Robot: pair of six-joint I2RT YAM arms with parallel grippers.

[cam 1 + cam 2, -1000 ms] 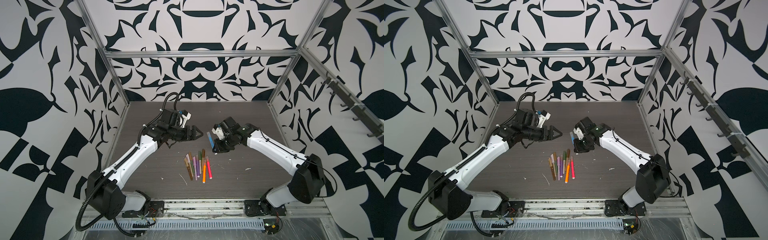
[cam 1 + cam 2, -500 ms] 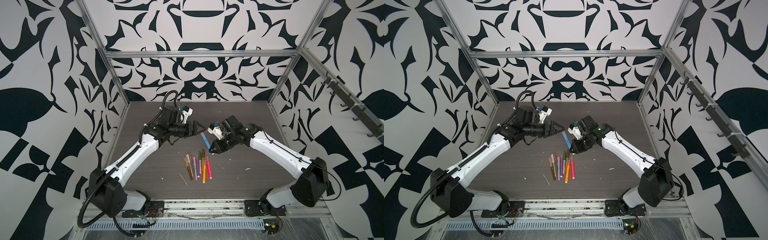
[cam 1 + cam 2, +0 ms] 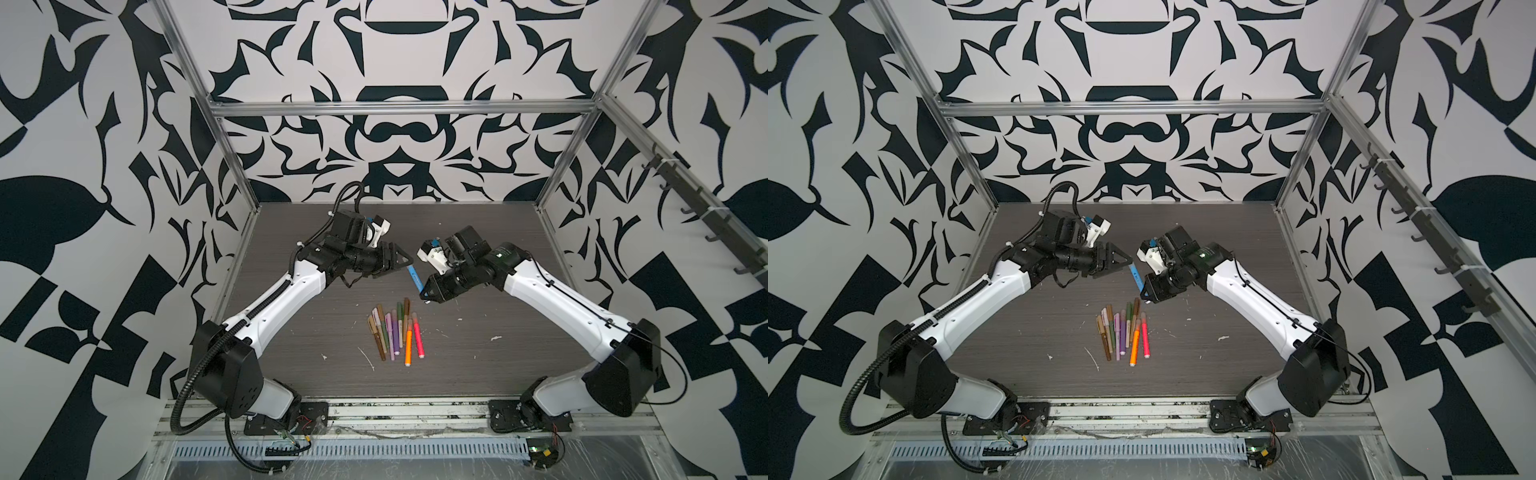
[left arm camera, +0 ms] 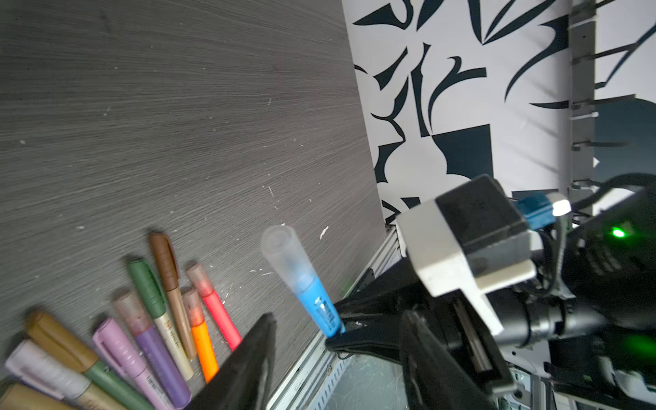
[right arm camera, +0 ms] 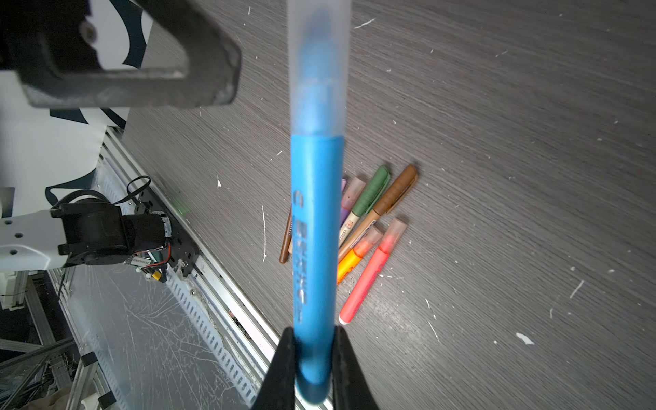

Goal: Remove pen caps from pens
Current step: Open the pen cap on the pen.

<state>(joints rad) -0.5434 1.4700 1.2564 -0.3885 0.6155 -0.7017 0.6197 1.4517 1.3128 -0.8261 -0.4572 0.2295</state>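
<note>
One frosted cap (image 4: pixel 284 255), wrist views only

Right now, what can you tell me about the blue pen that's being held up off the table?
The blue pen is a slim, smooth plastic marker with darker print along its barrel and a frosted see-through cap, still on. The right claw pinches its tail end, holding it tilted above the table. The left claw, open, has a finger close beside the cap, not touching it.
</note>
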